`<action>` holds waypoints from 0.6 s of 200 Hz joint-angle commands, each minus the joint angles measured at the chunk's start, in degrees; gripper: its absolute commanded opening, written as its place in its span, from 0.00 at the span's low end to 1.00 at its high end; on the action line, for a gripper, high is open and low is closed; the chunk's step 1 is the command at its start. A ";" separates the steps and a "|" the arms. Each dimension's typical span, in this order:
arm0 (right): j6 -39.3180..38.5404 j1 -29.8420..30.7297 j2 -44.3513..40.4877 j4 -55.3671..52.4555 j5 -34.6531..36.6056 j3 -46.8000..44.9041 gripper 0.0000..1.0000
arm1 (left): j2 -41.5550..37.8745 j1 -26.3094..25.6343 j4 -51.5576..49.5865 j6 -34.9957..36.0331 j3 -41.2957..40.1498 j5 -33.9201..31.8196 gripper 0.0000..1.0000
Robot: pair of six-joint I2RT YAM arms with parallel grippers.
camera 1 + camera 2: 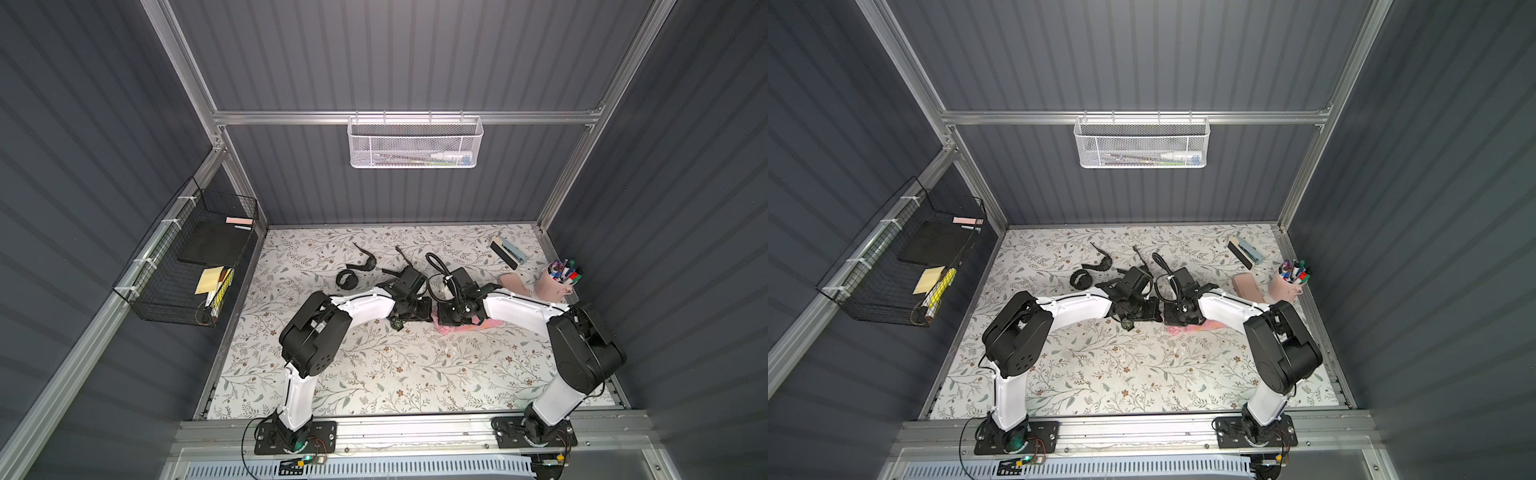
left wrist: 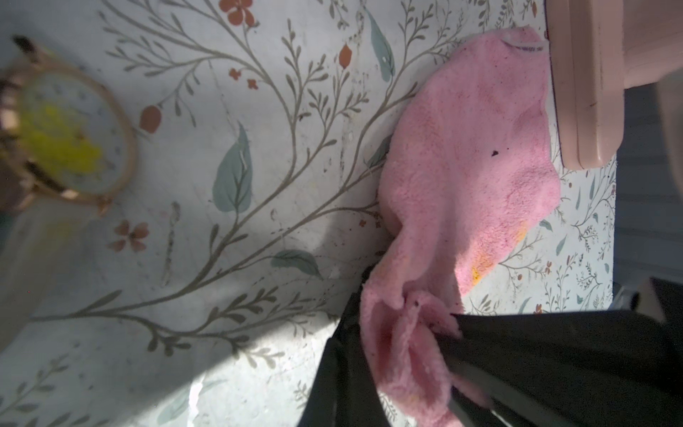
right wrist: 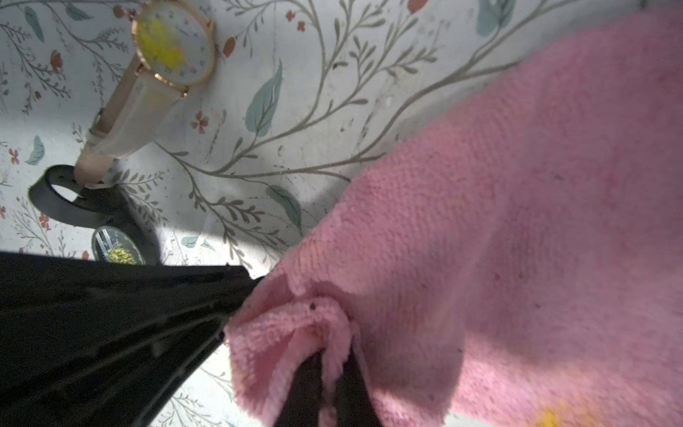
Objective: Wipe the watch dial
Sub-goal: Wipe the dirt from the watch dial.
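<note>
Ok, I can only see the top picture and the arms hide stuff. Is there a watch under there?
Observer: Yes. The right wrist view shows a rose-gold watch lying face up on the table.
Operator: Is it dirty?
Observer: A yellow smear covers much of its dial.
Operator: Do we have the cloth?
Observer: The right tool is shut on a bunched edge of the pink cloth, apart from the watch.

- Left arm (image 1: 365, 305), based at 7 o'clock, bends toward centre; left gripper (image 1: 409, 316) has its jaws closed.
- Right arm (image 1: 519, 309), from 5 o'clock, mirrors it; right gripper (image 1: 446, 320) pinches the pink cloth (image 1: 496, 324).
</note>
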 commanded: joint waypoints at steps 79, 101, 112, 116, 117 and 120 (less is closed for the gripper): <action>-0.66 -1.13 -1.60 -3.46 6.08 -5.89 0.00 | -1.04 -0.25 -0.16 0.67 0.83 0.21 0.00; -0.73 -1.77 -2.63 -3.46 6.40 -6.35 0.00 | -1.22 -0.21 -0.18 0.59 0.66 0.16 0.00; -0.88 -2.12 -2.90 -4.68 6.51 -6.11 0.00 | -1.25 -0.25 -0.39 0.58 0.57 0.08 0.00; -1.06 -2.23 -2.98 -5.21 6.56 -5.96 0.00 | -1.21 -0.29 -0.41 0.63 0.57 0.05 0.00; -1.11 -2.23 -3.03 -5.24 6.62 -5.98 0.00 | -1.19 -0.29 -0.36 0.61 0.57 0.03 0.00; -1.14 -2.32 -3.11 -5.40 6.73 -5.81 0.00 | -1.22 -0.28 -0.39 0.54 0.64 0.05 0.00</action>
